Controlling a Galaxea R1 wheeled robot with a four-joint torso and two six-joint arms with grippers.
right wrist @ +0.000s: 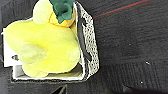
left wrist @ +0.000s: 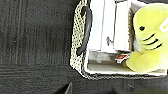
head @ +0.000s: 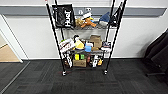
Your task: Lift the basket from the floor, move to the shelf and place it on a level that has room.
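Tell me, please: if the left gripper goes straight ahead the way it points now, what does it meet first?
Probably the basket: its near woven end wall and dark loop handle lie just ahead in the left wrist view, above the carpet floor. Depth is unclear, so it might pass over the rim toward the yellow plush toy inside.

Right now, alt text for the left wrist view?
A cream woven basket with a dark loop handle sits on the dark carpet floor, seen from above. Inside it are white boxes and a yellow plush toy with black stitched eye and stripes.
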